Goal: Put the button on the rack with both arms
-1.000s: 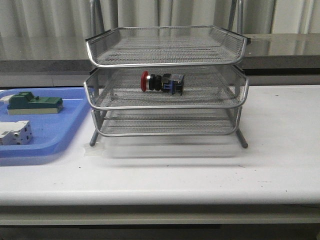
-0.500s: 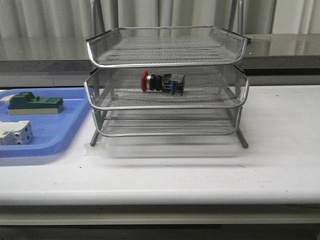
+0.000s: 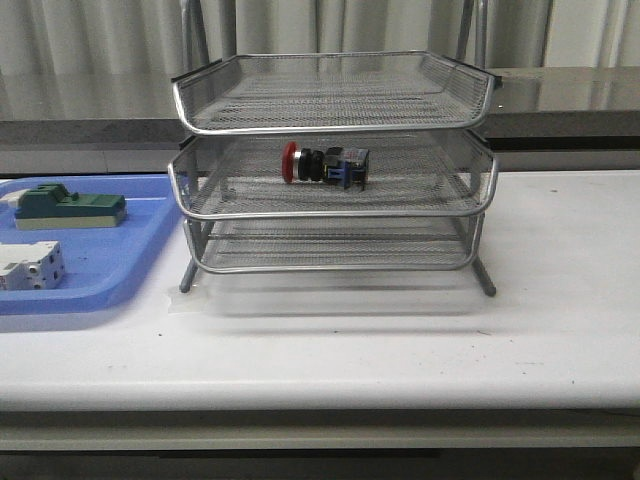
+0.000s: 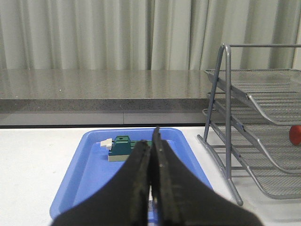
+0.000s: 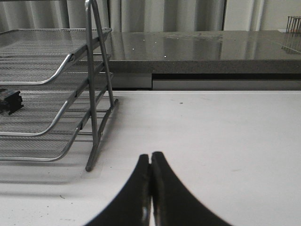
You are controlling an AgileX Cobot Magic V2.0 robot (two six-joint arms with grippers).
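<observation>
The button [image 3: 325, 165], with red head, silver collar, black body and blue rear block, lies on its side on the middle tier of the silver wire rack [image 3: 335, 205]. Its red head shows in the left wrist view [image 4: 295, 134] and its black rear end in the right wrist view [image 5: 10, 102]. No arm shows in the front view. My left gripper [image 4: 152, 141] is shut and empty above the blue tray, left of the rack [image 4: 263, 136]. My right gripper [image 5: 150, 157] is shut and empty over the white table, right of the rack [image 5: 56, 94].
A flat blue tray [image 3: 110, 265] at the left holds a green-and-beige block [image 3: 68, 209] and a white breaker-like block [image 3: 30, 266]. The tray [image 4: 89, 174] and green block [image 4: 123, 148] also show in the left wrist view. A grey ledge [image 3: 560, 100] runs behind the table.
</observation>
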